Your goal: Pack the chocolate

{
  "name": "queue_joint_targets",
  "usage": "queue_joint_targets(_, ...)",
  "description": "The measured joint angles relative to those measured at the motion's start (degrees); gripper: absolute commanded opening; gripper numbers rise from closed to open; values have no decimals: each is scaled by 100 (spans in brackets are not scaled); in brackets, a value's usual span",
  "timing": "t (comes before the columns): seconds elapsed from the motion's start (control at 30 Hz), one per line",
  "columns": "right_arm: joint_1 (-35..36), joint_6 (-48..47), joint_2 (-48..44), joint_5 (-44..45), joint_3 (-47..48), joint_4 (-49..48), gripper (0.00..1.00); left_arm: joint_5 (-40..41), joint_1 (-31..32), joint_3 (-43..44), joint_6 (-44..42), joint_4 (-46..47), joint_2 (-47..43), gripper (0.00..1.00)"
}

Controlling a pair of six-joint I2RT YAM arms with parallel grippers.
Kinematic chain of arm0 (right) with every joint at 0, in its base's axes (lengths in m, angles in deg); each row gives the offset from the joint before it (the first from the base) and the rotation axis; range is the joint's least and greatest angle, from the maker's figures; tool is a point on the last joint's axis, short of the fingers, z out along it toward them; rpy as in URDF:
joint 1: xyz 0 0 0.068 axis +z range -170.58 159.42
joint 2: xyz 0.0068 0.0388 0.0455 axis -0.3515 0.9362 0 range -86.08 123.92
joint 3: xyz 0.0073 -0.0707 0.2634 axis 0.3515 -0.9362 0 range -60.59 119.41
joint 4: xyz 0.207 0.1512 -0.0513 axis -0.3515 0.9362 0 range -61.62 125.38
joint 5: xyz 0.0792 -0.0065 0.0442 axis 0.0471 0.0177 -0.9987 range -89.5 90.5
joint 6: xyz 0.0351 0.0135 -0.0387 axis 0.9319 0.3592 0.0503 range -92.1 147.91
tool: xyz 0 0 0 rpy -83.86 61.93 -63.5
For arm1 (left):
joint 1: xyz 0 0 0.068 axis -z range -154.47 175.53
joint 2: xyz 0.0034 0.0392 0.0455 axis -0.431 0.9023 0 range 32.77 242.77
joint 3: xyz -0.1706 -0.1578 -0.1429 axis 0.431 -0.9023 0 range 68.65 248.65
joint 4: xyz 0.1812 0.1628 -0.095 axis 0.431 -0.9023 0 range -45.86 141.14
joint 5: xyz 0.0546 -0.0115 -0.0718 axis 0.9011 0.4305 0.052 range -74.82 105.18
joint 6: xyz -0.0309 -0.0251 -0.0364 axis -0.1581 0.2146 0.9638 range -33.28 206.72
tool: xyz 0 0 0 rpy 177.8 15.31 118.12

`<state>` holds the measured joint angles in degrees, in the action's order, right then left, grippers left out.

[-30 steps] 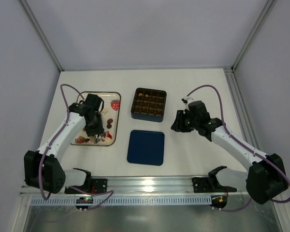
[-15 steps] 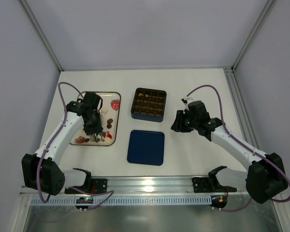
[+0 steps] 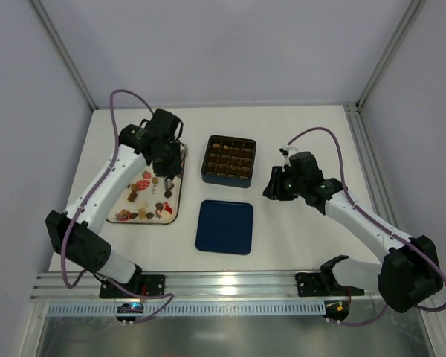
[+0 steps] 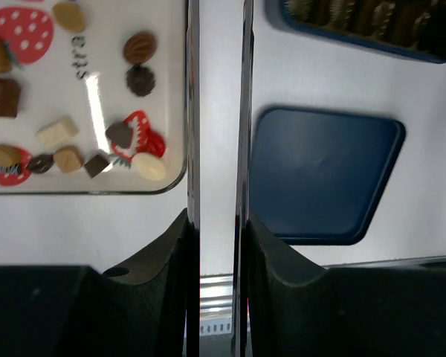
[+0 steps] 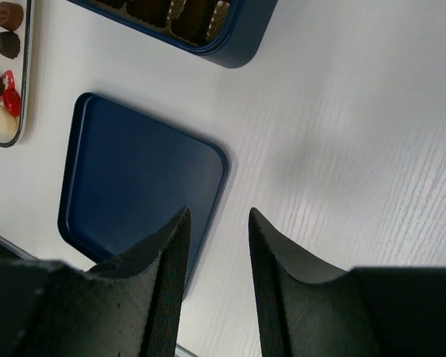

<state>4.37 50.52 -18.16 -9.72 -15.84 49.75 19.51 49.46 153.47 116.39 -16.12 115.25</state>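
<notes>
Our right gripper hangs with jaws apart and nothing between them, the dark-blue lid just below to its left. Our left gripper has its fingers narrowly parted. Their tips run out of view, so we cannot tell whether they hold anything. Left of those fingers the chocolate lies scattered on the tray. Farther on, to their right, sits the box, with pieces in some cells.

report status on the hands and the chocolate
Left hand above right edge of tray, jaws narrow, load not visible. Right hand open, empty, beside box. Chocolate on tray, some in box. Path looks clear.
</notes>
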Motion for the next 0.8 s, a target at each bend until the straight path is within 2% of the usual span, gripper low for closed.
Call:
queue_joint_targets(0.23, 0, 0, -22, 186, 111, 162, 40, -15, 911, 2057, 140, 155, 1926, 23)
queue_joint_targets(0.47, -2, 0, -249, 385, 111, 452, 40, -173, 1279, 3504, 157, 236, 3517, 25)
queue_joint_targets(0.8, -7, 0, -354, 487, 114, 538, 40, -249, 1331, 3709, 184, 334, 3993, 29)
